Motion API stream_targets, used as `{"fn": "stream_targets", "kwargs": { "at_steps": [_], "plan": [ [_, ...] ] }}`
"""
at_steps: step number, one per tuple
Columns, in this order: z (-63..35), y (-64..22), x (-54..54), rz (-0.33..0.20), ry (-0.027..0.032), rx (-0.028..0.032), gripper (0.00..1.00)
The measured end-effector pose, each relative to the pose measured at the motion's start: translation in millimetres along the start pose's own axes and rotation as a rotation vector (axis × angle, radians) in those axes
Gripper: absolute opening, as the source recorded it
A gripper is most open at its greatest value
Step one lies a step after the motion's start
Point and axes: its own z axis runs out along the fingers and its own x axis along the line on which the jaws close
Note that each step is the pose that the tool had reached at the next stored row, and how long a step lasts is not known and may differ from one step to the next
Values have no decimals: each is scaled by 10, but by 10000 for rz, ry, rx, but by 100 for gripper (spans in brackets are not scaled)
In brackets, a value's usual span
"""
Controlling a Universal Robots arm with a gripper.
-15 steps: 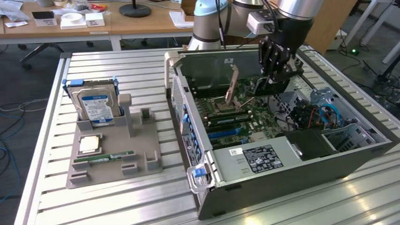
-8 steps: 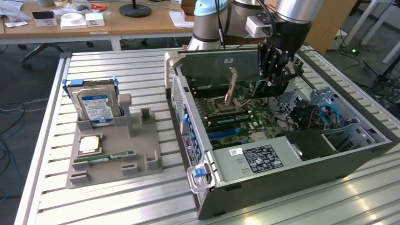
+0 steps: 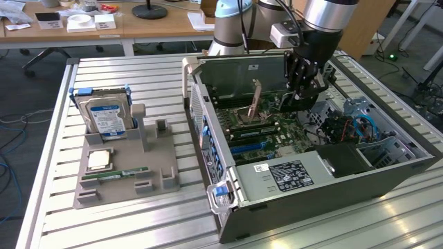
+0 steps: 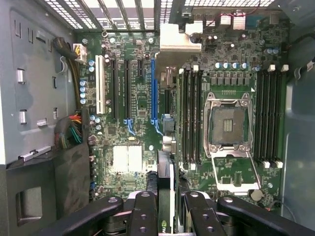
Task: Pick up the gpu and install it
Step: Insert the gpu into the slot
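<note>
My gripper (image 3: 302, 98) reaches down into the open computer case (image 3: 229, 202), just above the motherboard (image 3: 266, 135). In the wrist view the gripper (image 4: 165, 199) is shut on the gpu (image 4: 165, 172), a thin dark card seen edge-on between the two black fingers (image 4: 142, 209). The card hangs over the board, in line with the long slots and a little to one side of the blue slot (image 4: 154, 88). Its lower edge does not touch the board. In the exterior view the fingers hide most of the card.
A grey holder (image 3: 159, 166) beside the case carries the silver hard drive (image 3: 107, 116), a processor (image 3: 99, 160) and a green RAM stick (image 3: 114, 175). Inside the case are the power supply (image 3: 287, 174), blue cables (image 3: 360, 127) and the open processor socket (image 4: 229, 123).
</note>
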Motion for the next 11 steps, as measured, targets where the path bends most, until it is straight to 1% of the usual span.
{"fn": "stream_targets", "kwargs": {
  "at_steps": [4, 11],
  "plan": [
    [3, 4, 1, -1, 1, 3, 26],
    [68, 25, 2, -1, 0, 6, 26]
  ]
}}
